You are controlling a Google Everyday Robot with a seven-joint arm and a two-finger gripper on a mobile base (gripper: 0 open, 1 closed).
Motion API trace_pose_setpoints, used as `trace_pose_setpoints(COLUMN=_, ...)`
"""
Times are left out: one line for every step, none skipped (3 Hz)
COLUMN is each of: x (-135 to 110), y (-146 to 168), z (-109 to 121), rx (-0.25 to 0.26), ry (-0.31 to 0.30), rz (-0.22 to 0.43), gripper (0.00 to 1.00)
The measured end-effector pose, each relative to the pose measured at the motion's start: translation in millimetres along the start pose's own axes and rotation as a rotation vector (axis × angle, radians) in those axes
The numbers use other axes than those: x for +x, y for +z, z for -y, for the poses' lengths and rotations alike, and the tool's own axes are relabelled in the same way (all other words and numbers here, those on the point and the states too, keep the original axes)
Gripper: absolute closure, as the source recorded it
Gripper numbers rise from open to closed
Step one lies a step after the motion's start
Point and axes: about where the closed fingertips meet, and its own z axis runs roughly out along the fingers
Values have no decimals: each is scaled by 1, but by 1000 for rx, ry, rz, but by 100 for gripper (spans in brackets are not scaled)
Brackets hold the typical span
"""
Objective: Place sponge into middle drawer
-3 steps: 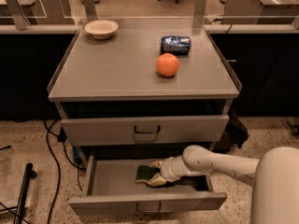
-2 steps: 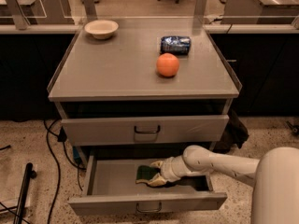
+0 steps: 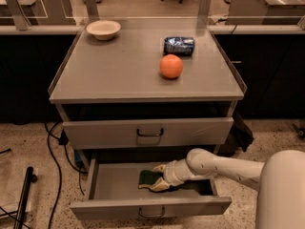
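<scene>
Pale gripper (image 3: 159, 178) releases the green-yellow sponge (image 3: 147, 177) in the open grey metal middle drawer (image 3: 190, 207), floor free leftward. Grey upper drawer front (image 3: 105, 133) sits just above.

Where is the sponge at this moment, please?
In the camera view the sponge is inside the open middle drawer, near its centre, at the tip of the gripper reaching in from the picture's right.

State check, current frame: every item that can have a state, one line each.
middle drawer: pulled open.
upper drawer: shut.
sponge: inside the middle drawer, at the pincer.
pincer: inside the middle drawer, at the sponge.
bowl: upright on the cabinet top.
orange: resting on the cabinet top.
blue packet: lying on its side behind the orange.
</scene>
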Motion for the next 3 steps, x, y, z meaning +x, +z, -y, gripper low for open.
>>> trace_pose_setpoints(x=0, y=0, z=0, rx=0, ry=0, rz=0, gripper=13)
trace_pose_setpoints(x=0, y=0, z=0, rx=0, ry=0, rz=0, gripper=0)
trace_pose_setpoints(x=0, y=0, z=0, rx=0, ry=0, rz=0, gripper=0)
